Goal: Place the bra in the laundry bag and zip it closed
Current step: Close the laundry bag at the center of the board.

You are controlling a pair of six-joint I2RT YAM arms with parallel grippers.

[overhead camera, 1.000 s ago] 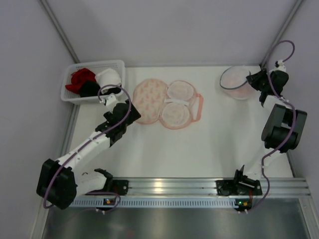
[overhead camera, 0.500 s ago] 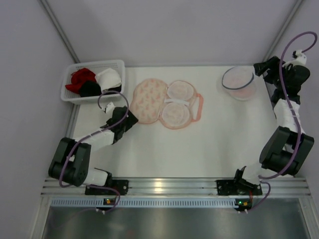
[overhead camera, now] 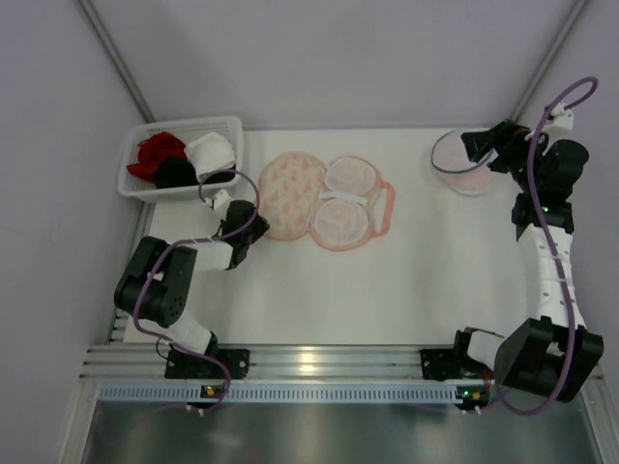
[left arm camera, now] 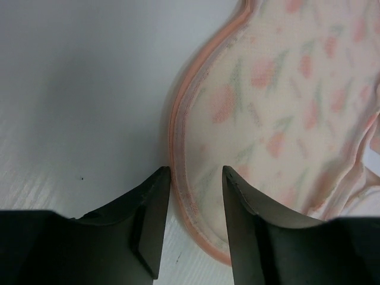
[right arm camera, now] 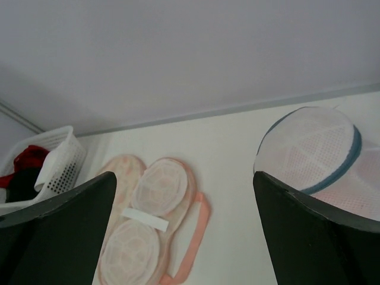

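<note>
Table (left arm camera: 77, 89), wrist view, left pincer (left arm camera: 195, 173) released astride laundry bag (left arm camera: 267, 107) rim, right pincer (right arm camera: 184, 177) released

Open table (overhead camera: 387, 280) before laundry bag (overhead camera: 287, 193), basket (overhead camera: 132, 187) at left

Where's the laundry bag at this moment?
Top view: the laundry bag lies flat near the middle, right of the white basket, the left hand at its left rim.

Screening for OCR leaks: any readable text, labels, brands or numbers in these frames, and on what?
No text can be read in any view.
White strip on the laundry bag: looks blank in the top and right wrist views, too small to be sure.
Basket: no markings visible.
Arm bases: only small lights, no legible print.
</note>
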